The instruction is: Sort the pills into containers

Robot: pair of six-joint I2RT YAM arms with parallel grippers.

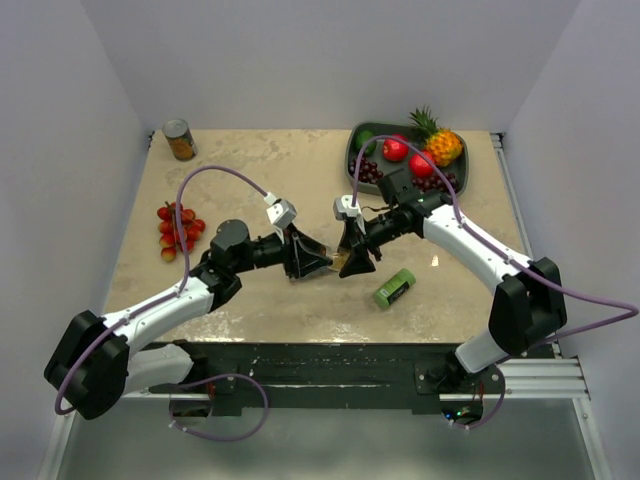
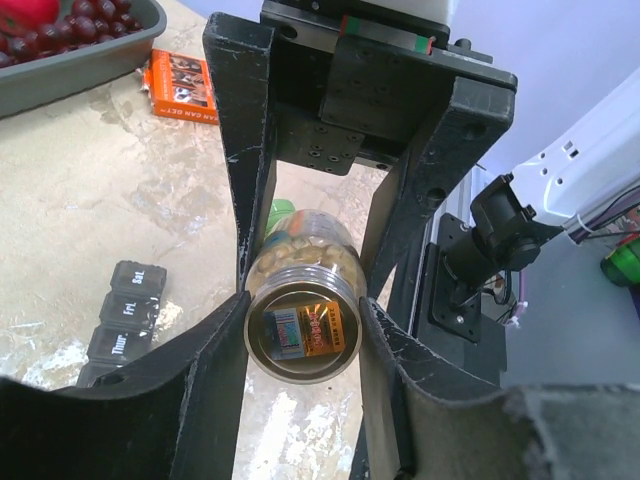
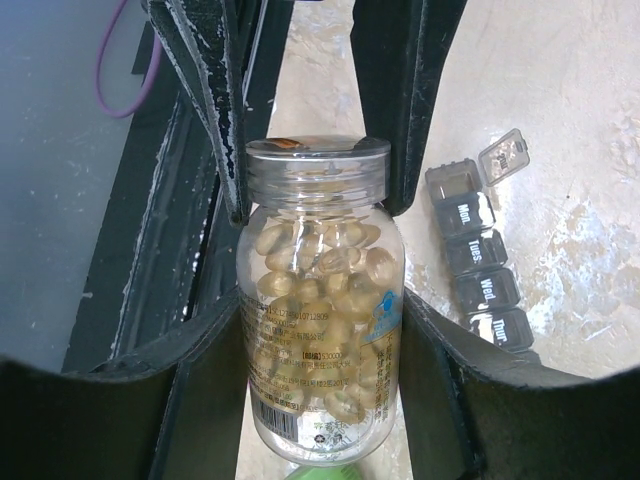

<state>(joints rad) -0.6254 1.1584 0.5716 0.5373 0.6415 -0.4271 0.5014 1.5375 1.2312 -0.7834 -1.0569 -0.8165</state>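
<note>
Mid-table was blocked: left gripper (image 1: pixel 318 262) and right gripper (image 1: pixel 352 262) sat nose to nose, both clamped on the pill bottle (image 1: pixel 341 263), no gap between them. Green object (image 1: pixel 394 288) lay just right of them, close to the right arm. Pill organizer (image 3: pixel 480 270) lay on the table just beside the bottle, its end lid (image 3: pixel 503 155) flipped up. Fruit tray (image 1: pixel 352 165) filled the far right corner, orange packet (image 2: pixel 185 88) near it. Tomatoes (image 1: pixel 178 230) sat beside the left arm, can (image 1: pixel 180 140) at far left. Bare table (image 1: pixel 260 175) was open at far centre.
</note>
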